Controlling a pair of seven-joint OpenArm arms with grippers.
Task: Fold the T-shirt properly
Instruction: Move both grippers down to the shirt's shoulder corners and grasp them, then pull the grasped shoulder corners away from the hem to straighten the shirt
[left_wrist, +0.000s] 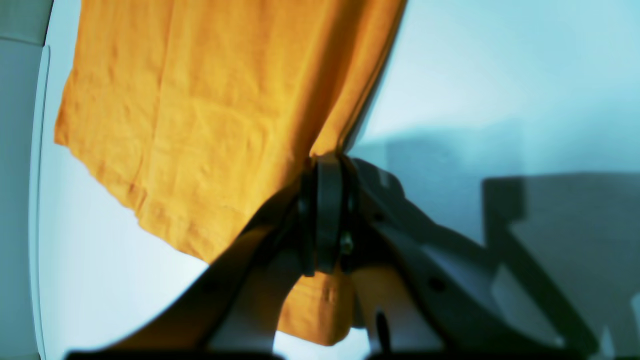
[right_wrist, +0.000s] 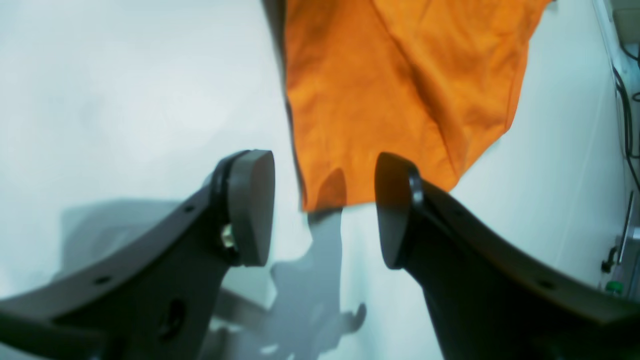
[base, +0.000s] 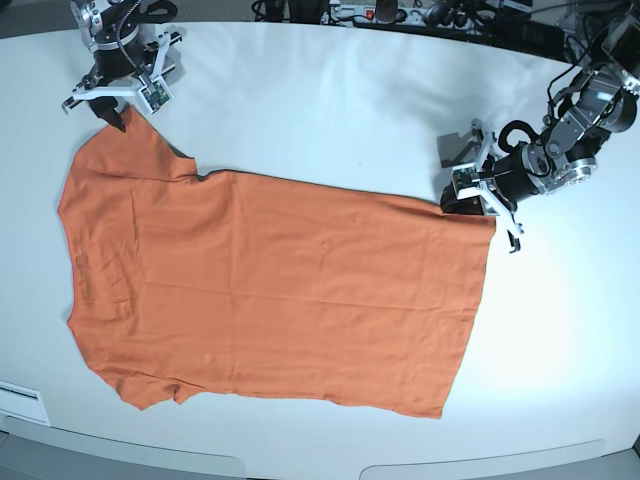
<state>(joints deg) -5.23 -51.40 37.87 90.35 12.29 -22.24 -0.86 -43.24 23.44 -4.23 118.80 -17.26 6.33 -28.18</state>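
The orange T-shirt (base: 270, 290) lies spread flat on the white table (base: 330, 110), sleeves toward the left of the base view and hem toward the right. My left gripper (base: 465, 203) sits at the hem's far corner. In the left wrist view its fingers (left_wrist: 327, 165) are pressed together on the edge of the T-shirt (left_wrist: 190, 125), which rises in a crease to the tips. My right gripper (base: 108, 112) hovers at the far sleeve's corner. It stands open (right_wrist: 322, 210), with the corner of the T-shirt (right_wrist: 380, 100) lying on the table between its pads.
Cables and power strips (base: 400, 15) line the table's far edge. More cables (right_wrist: 625, 125) hang beside the table's edge in the right wrist view. The table's near rim (base: 300, 470) runs just below the shirt.
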